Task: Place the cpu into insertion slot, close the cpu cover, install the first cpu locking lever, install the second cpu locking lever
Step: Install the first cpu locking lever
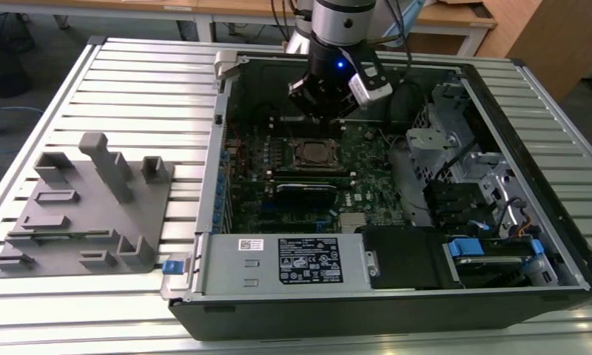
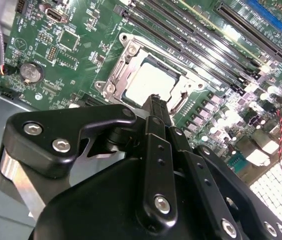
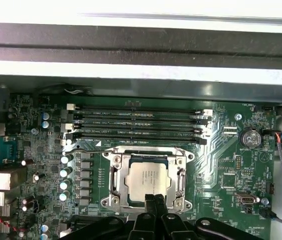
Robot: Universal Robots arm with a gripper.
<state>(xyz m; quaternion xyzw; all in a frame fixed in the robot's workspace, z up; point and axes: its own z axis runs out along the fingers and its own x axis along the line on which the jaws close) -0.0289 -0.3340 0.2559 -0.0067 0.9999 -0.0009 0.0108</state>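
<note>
The gripper [image 3: 155, 201] is hanging inside the open computer case [image 1: 276, 314]. Its two narrow black fingers [image 3: 150, 200] are pressing together with hardly a line of gap between them, and they are gripping nothing. The linkages behind them are matt black, with bright round screw heads.

The tips are standing over the nearest edge of the cpu cover [image 3: 115, 172]; I cannot tell if they are touching it. Just beyond the tips the cpu [image 3: 148, 176] is lying flat in the insertion slot [image 3: 186, 156], a small square with a dull silver-grey top. The cover, a thin shiny metal frame with a square window, is lying down around the chip, which is showing through the window. Whether the locking levers are hooked, I cannot tell.

Around the socket the green circuit board [image 3: 220, 170] is carrying only low parts. A row of small round capacitors [image 3: 65, 172] is standing beside the socket, and a coin battery [image 3: 249, 137] is lying farther off, so the room right over the socket is open. Beyond the socket, four long black slots [image 3: 136, 122] are running side by side, and past them the dark case wall is rising.

Outside, the case is resting on a ribbed metal table [image 1: 148, 81]. A grey blocky fixture [image 1: 89, 214] is standing well apart, on the exterior view's left.
</note>
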